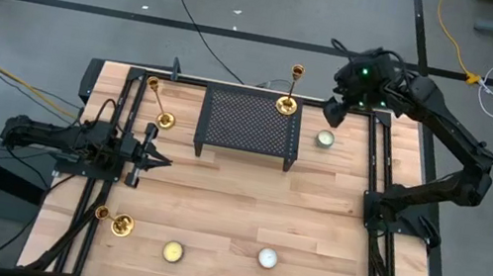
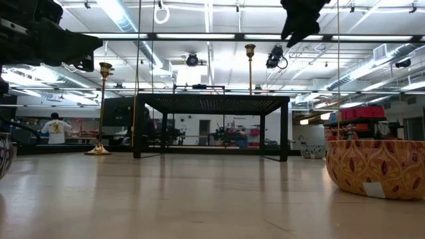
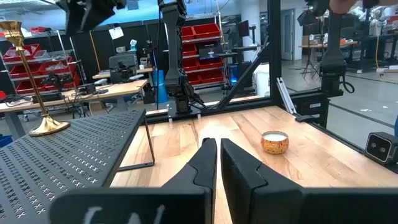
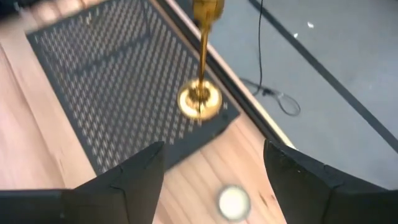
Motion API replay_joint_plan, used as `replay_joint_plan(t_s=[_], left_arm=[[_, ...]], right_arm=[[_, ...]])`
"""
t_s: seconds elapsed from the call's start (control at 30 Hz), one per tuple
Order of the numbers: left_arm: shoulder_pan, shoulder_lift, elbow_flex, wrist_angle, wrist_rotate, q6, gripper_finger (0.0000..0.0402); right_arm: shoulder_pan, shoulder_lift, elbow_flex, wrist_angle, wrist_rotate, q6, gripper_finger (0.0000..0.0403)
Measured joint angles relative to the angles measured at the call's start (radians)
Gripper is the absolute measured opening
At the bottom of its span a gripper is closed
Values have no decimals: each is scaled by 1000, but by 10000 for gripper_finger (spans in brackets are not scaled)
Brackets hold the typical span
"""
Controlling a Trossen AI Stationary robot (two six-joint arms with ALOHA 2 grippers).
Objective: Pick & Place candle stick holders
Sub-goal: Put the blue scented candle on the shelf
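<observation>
High view: three gold candle stick holders. One candlestick (image 1: 286, 103) stands on the back right corner of the black mesh rack (image 1: 247, 124). A second candlestick (image 1: 162, 116) stands on the wooden table (image 1: 235, 206) just left of the rack. A third candlestick (image 1: 119, 224) sits at the front left, near the table frame. Left gripper (image 1: 160, 160) hovers at the table's left side, fingers together, pointing right. Right gripper (image 1: 339, 110) hangs above the back right corner, just right of the rack candlestick. Three small candles on the table: a yellow candle (image 1: 172, 251) and a white candle (image 1: 267, 258) at front, another candle (image 1: 325, 139) right of the rack.

Low view: rack (image 2: 212, 101) mid-table, one holder on top (image 2: 250, 66), one beside it on the table (image 2: 101, 109). A patterned bowl (image 2: 375, 166) is close at right.

Left wrist view: left gripper (image 3: 217, 168) closed, holding nothing; rack holder (image 3: 34, 87) on the mesh (image 3: 56, 162), small candle (image 3: 274, 142) ahead.

Right wrist view: right gripper (image 4: 214, 171) spread wide, empty, right of the rack holder (image 4: 200, 93); blurry, so distance to it is unclear.
</observation>
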Motion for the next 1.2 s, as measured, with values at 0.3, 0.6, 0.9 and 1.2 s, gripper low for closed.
replay_joint_plan(t_s=[0.3, 0.6, 0.9, 1.2], left_arm=[[0, 0, 0, 0, 0, 0, 25], [0, 0, 0, 0, 0, 0, 25], [0, 0, 0, 0, 0, 0, 25], [0, 0, 0, 0, 0, 0, 25]], right_arm=[[32, -12, -24, -78, -5, -38, 272], [88, -102, -184, -103, -5, -116, 272], [121, -177, -399, -73, -3, -145, 272], [121, -197, -555, 2, -3, -246, 272]])
